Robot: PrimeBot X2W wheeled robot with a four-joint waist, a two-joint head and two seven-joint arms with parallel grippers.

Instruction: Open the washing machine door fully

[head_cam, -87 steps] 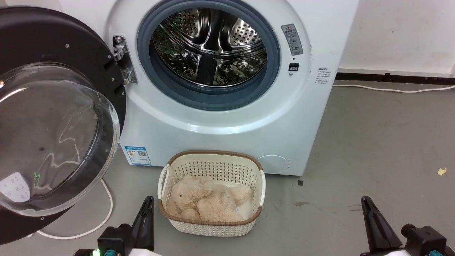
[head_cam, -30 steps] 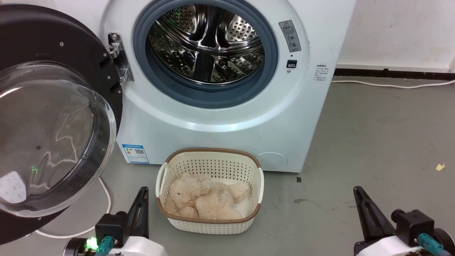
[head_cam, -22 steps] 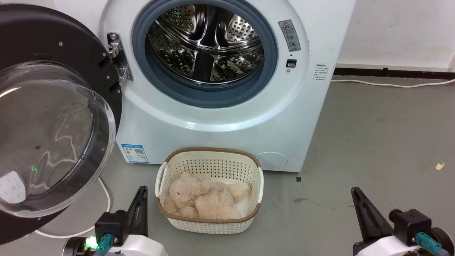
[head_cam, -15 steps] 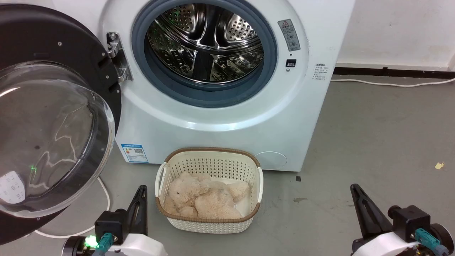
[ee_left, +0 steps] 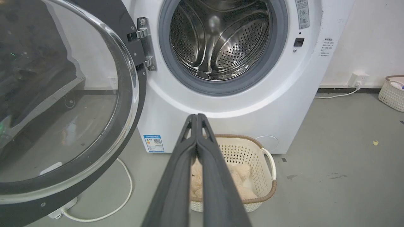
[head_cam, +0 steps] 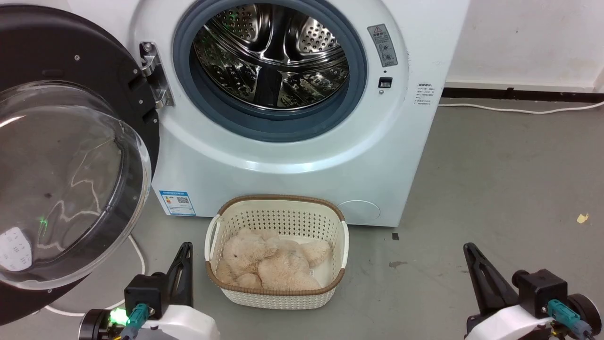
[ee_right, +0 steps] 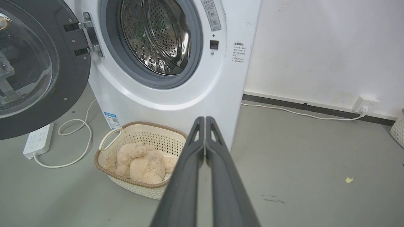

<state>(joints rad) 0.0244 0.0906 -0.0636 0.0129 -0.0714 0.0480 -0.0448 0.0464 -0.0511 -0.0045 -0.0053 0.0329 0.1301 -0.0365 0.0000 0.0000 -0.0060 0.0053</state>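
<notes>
Left gripper [ee_left: 196, 117]: the two dark fingers are pressing together tip to tip and carrying nothing. It is hovering low over the floor, just left of the basket [head_cam: 278, 215].
Right gripper [ee_right: 205, 119]: its fingers are also meeting along their length, empty. It is hovering over bare floor, well right of the basket.
Arm pose: both pale forearms are sitting at the bottom of the head view with the fingers pointing forward at the machine front. Neither is touching the door.
Basket contents: a beige plush toy [head_cam: 269, 264] is lying inside, directly below the drum [head_cam: 271, 56].
Door location: the washing machine door [head_cam: 94, 71] is hanging on its metal hinge [head_cam: 153, 75] at the left side of the washing machine [head_cam: 283, 160]. It is swung clear of the opening, with its glass bowl [head_cam: 61, 179] facing the robot. It appears to be wide open, though whether it is reaching its stop cannot be told.
Door handling: judged rigid and fairly heavy, pivoting only about the hinge. The glossy ring and dome are likely slippery, and the glass fragile.
Hold point: the black ring near the free rim, far from the hinge, is offering the most leverage. Pushing there with closed fingers is looking safer than pinching.
Hazard: a power strip [ee_right: 38, 140] and its cable [ee_right: 85, 138] are lying on the floor beneath the door.
</notes>
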